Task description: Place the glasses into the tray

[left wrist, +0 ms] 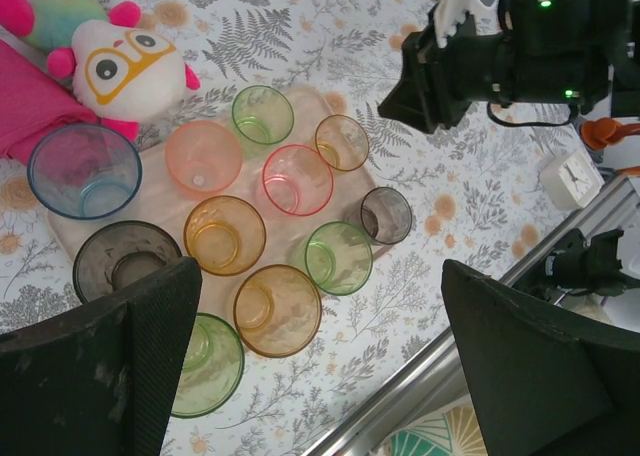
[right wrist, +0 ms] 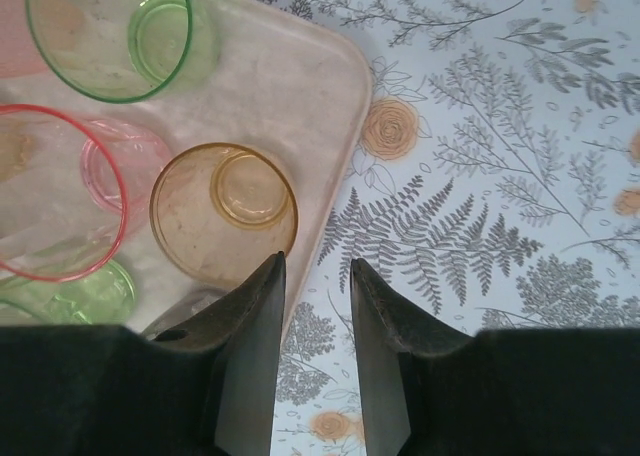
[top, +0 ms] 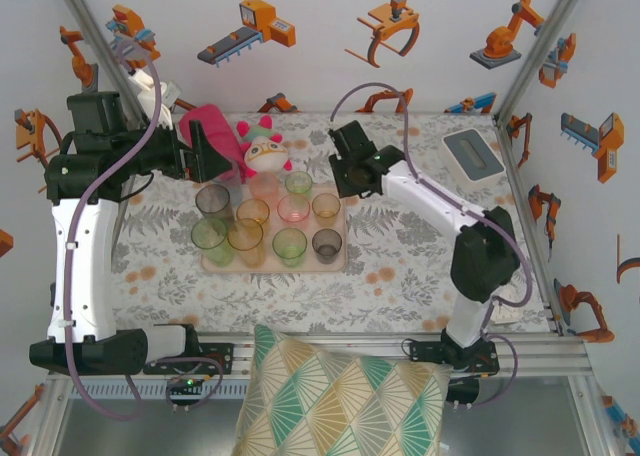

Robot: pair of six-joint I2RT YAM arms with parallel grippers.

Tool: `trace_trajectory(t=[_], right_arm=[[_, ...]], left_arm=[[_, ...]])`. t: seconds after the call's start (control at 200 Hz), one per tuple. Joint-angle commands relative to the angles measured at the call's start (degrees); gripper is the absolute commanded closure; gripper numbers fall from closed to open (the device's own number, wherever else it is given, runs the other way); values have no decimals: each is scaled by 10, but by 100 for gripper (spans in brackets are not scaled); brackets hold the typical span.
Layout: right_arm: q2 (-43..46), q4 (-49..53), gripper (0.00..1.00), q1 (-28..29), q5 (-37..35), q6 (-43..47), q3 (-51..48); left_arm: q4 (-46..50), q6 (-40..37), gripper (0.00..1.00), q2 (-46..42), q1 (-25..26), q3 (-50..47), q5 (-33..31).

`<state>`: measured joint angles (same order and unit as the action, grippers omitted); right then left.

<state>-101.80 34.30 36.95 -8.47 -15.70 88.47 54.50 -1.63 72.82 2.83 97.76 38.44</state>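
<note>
The placing step looks nearly closed out. 11 glasses stand upright on the tray point(top: 268, 268) or at its rim, in the middle of the table, and no gripper holds one.

The right gripper point(right wrist: 315, 263) hangs low over the tray's right rim. It is just beside the amber glass point(right wrist: 223, 213), which stands by that rim toward the far corner. Its fingers stand a narrow slot apart, with only rim and tablecloth showing between them, and they touch nothing that I can see. The left gripper point(left wrist: 320, 366) hovers higher over the tray's left side, fingers spread wide, holding nothing.

2 glasses want checking: the blue glass point(left wrist: 83, 171) at the far-left corner and the green glass point(left wrist: 205, 361) at the near-left corner. Both sit right at the edge, and I cannot tell whether either is wholly inside the rim.

My reading is that the next move calls for the right gripper to go down and toward the near side, beside the tray's right rim, so the finger nearest the amber glass does not clip it. The left gripper is wide enough for a tumbler, so it can come down over whichever corner glass hangs out and lift it inward. The glasses stand packed close, so there is little room for a finger between neighbours
</note>
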Motion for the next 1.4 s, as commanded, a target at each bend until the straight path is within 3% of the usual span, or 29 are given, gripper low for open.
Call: trace_trajectory(t=[0.0, 0.355, 0.686, 0.831, 1.397], right_arm=[[44, -10, 68, -1, -22, -19, -45], [90, -114, 71, -34, 28, -98, -209], [28, -181, 73, -41, 96, -142, -231], [8, -197, 73, -43, 103, -152, -236], [-42, -215, 74, -48, 126, -158, -232]], left_arm=[[6, -7, 3, -8, -5, 3, 18], [5, -5, 3, -2, -5, 1, 40], [10, -11, 3, -9, -5, -8, 68], [11, -16, 3, -7, -5, -13, 94], [11, -16, 3, -2, -5, -14, 93]])
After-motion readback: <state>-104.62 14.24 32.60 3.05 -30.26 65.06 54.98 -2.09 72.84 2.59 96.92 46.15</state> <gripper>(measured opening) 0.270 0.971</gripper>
